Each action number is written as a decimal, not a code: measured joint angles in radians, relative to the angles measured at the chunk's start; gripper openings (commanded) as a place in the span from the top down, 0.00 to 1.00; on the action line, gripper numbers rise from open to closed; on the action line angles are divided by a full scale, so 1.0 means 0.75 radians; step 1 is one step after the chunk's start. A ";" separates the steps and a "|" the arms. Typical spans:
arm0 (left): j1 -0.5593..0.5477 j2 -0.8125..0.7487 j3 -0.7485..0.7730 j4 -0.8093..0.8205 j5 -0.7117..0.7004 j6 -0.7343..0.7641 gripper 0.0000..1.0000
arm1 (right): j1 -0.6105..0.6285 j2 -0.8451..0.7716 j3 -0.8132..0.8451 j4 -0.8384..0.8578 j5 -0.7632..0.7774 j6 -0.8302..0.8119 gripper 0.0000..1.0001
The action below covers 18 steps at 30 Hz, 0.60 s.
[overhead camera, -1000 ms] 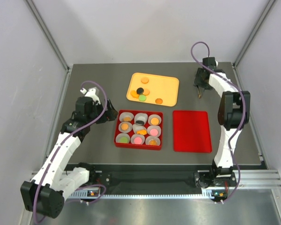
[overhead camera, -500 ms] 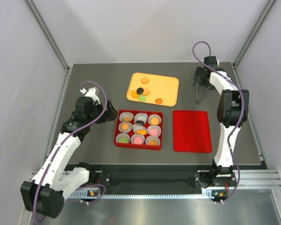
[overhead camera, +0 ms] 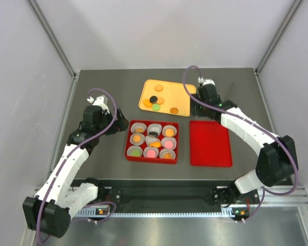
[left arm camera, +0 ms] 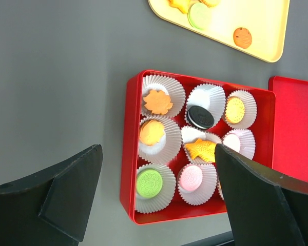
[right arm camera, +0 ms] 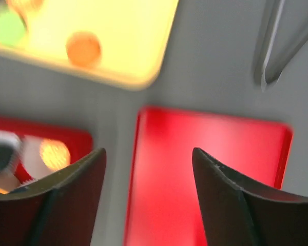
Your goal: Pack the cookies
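**Top view:** Your left gripper (overhead camera: 121,120) hovers just left of the red box (overhead camera: 127,148), where cookies (overhead camera: 137,138) sit in paper cups. More cookies lie on the yellow tray (overhead camera: 185,92). Your right gripper (overhead camera: 196,106) hangs between the tray and the red lid (overhead camera: 210,143).

**Left wrist view:** The fingers (left arm camera: 66,195) stand spread and pinch nothing, above the box and its cups (left arm camera: 210,96).

**Right wrist view, blurred:** These fingers (right arm camera: 66,195) are also spread and empty, over the lid's left edge. Tongs (right arm camera: 266,51) lie on the table beyond.
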 measured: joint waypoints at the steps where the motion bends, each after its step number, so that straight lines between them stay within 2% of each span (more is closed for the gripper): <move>1: 0.000 0.005 0.000 0.000 0.000 -0.010 0.05 | 0.036 -0.041 -0.076 0.009 -0.002 0.013 0.42; 4: 0.000 0.019 -0.002 0.001 0.001 -0.043 0.06 | 0.069 -0.089 -0.282 0.040 0.011 0.059 0.49; 7: -0.006 0.021 -0.034 0.023 -0.005 -0.081 0.06 | 0.101 -0.083 -0.403 0.038 0.038 0.099 0.50; 13: -0.042 0.093 -0.149 0.082 -0.065 -0.168 0.05 | 0.246 -0.071 -0.436 0.100 0.052 0.147 0.50; 18: -0.044 0.135 -0.229 0.135 -0.082 -0.230 0.06 | 0.273 0.007 -0.431 0.142 0.057 0.156 0.50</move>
